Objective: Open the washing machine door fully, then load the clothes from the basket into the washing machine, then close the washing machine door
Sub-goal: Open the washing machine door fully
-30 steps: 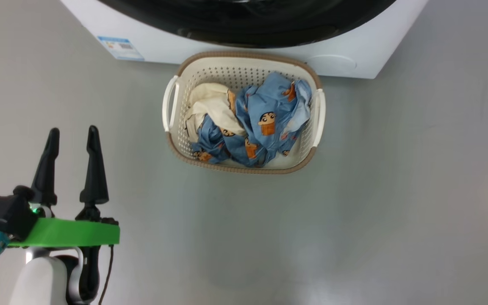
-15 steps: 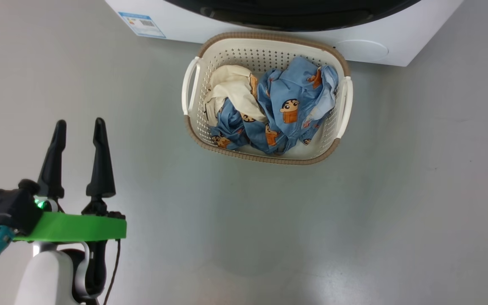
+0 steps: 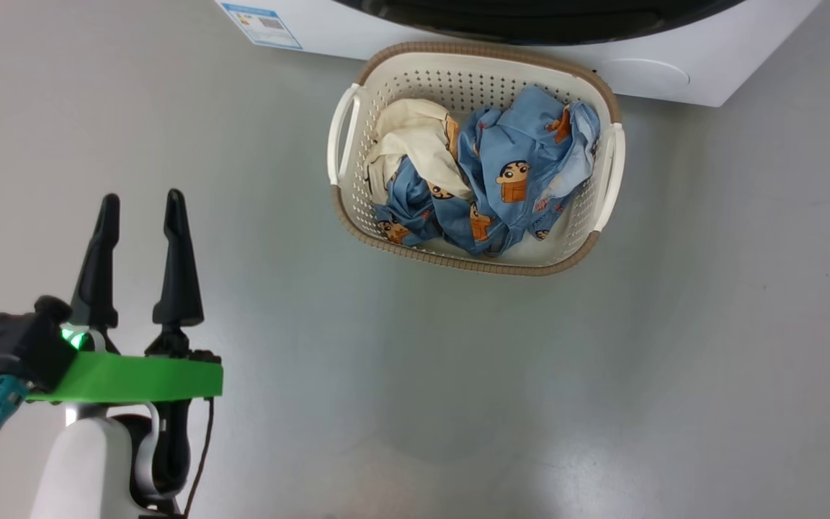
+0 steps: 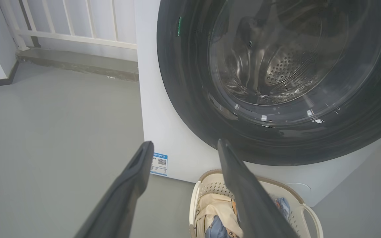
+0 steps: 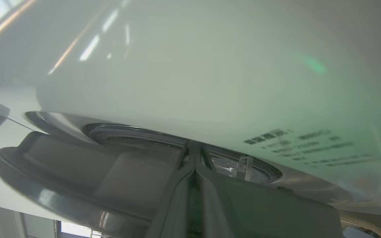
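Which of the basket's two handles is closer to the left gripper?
The handle beside the cream cloth; the other handle is across the basket, farther from the left gripper.

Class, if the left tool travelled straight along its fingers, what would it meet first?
The left tool would probably meet the white front of the washing machine first, beside the lower rim of the washing machine door; depth is unclear.
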